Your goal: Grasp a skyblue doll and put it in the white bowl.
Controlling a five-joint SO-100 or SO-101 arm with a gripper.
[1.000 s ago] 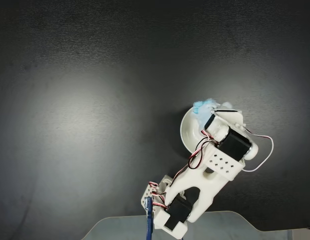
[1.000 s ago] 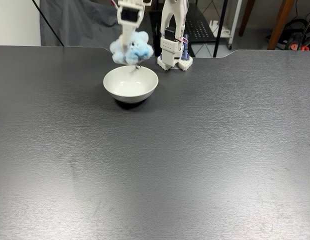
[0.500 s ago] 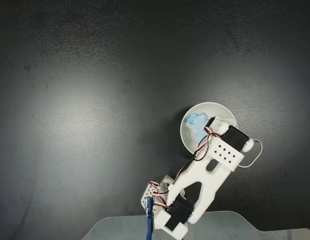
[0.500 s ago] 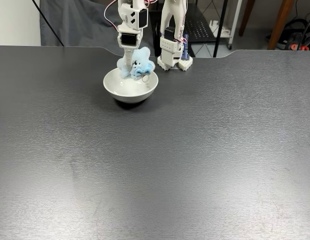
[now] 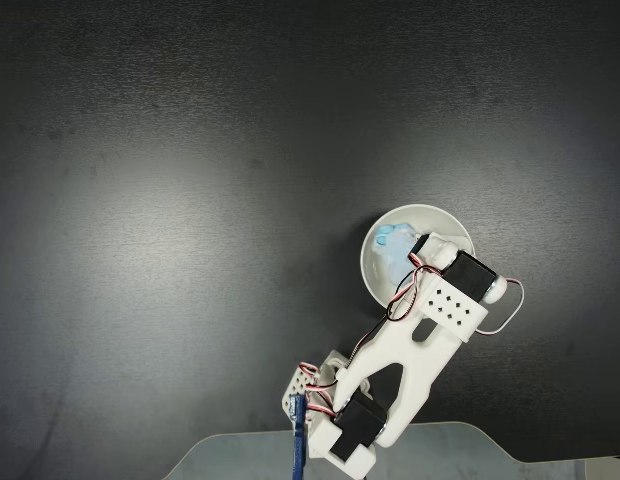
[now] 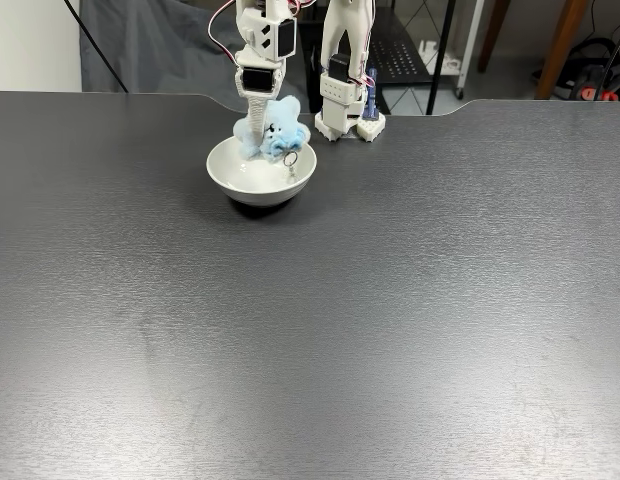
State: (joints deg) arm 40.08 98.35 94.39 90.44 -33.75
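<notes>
Dark, fine-grained matte surface (image 6: 390, 300) carries the glossy white bowl (image 6: 261, 178) near the arm base. In the side fixed view, the tool (image 6: 258, 135) reaches down into the bowl, opening on the skyblue doll (image 6: 277, 135); the fluffy doll sits upright against the bowl's far rim, metal keyring (image 6: 290, 158) hanging toward the camera. From above, the arm covers most of the doll (image 5: 393, 240), at the bowl's (image 5: 373, 268) left inside.

Pale-blue and white skyblue doll (image 6: 274, 136) with brighter blue bow, plain glossy white bowl (image 6: 252, 185), dark grey bench (image 6: 390, 300).
</notes>
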